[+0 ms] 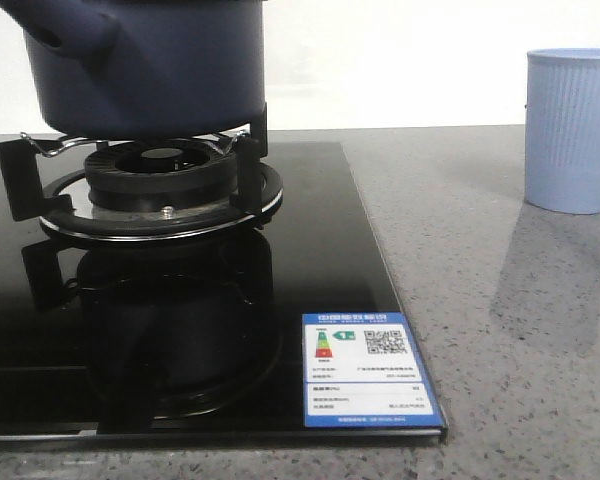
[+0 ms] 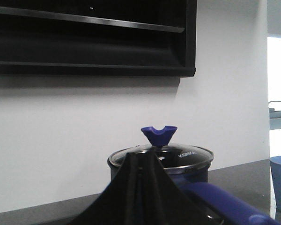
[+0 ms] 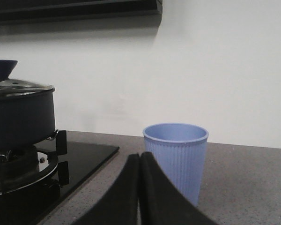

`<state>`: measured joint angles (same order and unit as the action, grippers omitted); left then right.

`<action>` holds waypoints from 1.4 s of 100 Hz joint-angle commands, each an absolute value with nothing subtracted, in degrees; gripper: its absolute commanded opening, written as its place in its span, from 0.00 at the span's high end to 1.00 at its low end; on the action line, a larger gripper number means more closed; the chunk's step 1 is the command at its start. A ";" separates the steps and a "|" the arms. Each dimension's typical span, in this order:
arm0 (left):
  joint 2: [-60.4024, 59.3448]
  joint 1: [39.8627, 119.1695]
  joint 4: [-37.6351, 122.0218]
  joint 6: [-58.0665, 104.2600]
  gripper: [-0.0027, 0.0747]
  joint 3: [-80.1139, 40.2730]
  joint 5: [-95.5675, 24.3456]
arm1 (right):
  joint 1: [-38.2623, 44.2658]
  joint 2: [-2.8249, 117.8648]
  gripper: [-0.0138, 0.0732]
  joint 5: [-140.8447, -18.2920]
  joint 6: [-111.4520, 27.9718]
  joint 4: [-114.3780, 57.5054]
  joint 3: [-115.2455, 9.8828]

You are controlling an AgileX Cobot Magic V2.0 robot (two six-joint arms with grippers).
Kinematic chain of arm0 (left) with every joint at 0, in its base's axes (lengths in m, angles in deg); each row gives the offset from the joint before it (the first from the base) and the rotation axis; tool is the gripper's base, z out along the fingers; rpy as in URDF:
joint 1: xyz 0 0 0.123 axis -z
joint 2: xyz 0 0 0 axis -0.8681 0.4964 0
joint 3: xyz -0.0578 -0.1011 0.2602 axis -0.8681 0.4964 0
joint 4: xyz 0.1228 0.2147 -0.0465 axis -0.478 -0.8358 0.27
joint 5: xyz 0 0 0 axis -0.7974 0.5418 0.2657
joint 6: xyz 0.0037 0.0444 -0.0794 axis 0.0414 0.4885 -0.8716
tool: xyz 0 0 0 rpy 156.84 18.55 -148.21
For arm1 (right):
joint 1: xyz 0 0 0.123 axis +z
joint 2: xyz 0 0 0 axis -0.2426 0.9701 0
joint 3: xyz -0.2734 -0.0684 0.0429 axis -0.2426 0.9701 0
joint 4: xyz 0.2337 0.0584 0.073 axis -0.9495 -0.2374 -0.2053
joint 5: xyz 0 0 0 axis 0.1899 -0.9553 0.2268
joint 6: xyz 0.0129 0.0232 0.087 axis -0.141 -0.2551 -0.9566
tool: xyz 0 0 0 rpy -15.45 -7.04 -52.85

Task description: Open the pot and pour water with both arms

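The pot (image 1: 145,65) sits on the black burner stand (image 1: 150,190) of the stove (image 1: 310,260), at about 10 o'clock in our front view. It is dark blue and round. Its short, hollow handle (image 1: 65,30) sticks out to the left side there. The top of the pot is cut off in that view.

From our left wrist we see the pot's glass lid (image 2: 161,155) still on. The lid has a shiny metal rim and a blue knob (image 2: 158,135) on top. The pot's blue handle (image 2: 225,208) reaches toward this camera, close to our left jaws (image 2: 139,164). The two black fingers (image 2: 150,197) are pressed together, with nothing between them. Their tips line up just under the knob in this view, but we cannot tell how far they are from the pot.

From our right wrist we see our right jaws (image 3: 139,161) clenched too, holding nothing. The light blue cup (image 3: 175,157) stands upright right behind them. We cannot tell if they touch it.

In the front view the cup (image 1: 572,130) is at 2 o'clock, well apart from the pot, on the grey speckled surface (image 1: 500,330). The stove top is shiny black glass with a blue and white sticker (image 1: 368,372) at its near right corner. A white wall (image 3: 215,70) is behind it all, with a dark shelf (image 2: 89,42) up high.
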<state>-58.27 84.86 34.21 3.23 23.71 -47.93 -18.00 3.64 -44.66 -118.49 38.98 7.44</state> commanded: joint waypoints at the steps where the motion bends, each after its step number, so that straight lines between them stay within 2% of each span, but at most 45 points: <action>1: -59.13 84.62 34.92 3.14 0.99 23.33 -51.84 | -18.43 4.02 0.91 -42.95 -118.83 37.95 6.25; 81: -58.90 84.49 33.93 3.14 0.99 23.57 -51.42 | -18.43 4.02 0.91 -43.32 -118.83 37.95 6.25; 92: -59.03 81.05 30.68 1.82 0.99 25.28 -50.42 | -18.43 4.02 0.91 -43.32 -118.83 37.95 6.25; 116: -59.71 67.98 29.96 -4.76 0.99 33.35 -50.65 | -18.43 4.02 0.91 -43.32 -118.83 37.95 6.25; 130: -59.71 67.57 21.31 -14.85 0.99 38.36 -52.22 | -18.43 4.02 0.91 -43.32 -118.83 37.95 6.25; 140: -59.71 67.66 19.79 -15.92 0.99 38.22 -48.99 | -18.43 4.02 0.91 -43.32 -118.83 37.95 6.25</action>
